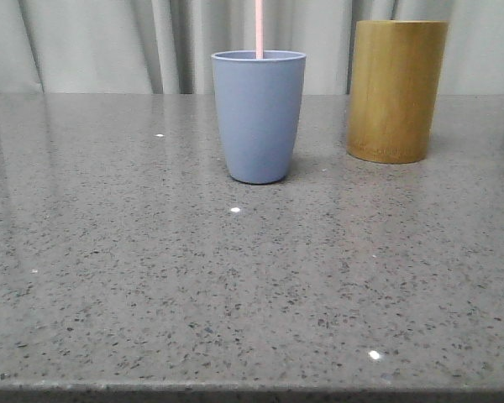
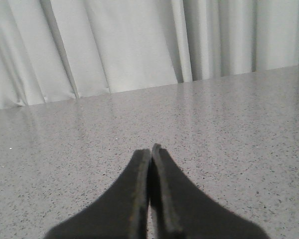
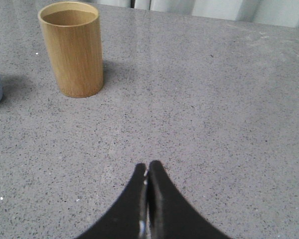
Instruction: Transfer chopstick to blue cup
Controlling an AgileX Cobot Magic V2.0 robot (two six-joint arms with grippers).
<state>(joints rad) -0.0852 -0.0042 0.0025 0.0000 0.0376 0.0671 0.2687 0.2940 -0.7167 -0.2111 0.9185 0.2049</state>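
**Soft, even light with small bright spots**

The light is soft and fairly bright everywhere. The gray table (image 1: 109,277) is a bit shiny, with tiny white sparkles and pale streaks mirrored from the curtain (image 1: 92,42). The blue cup (image 1: 259,116) and the tan bamboo cup (image 3: 72,47) cast faint, fuzzy shadows. The dark fingers (image 2: 139,199) up close look blurry. The pictures are slightly grainy.

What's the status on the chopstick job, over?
Left gripper shut, empty. Right gripper shut, empty. Chopstick upright in blue cup. Bamboo cup beside it, nothing blocking.
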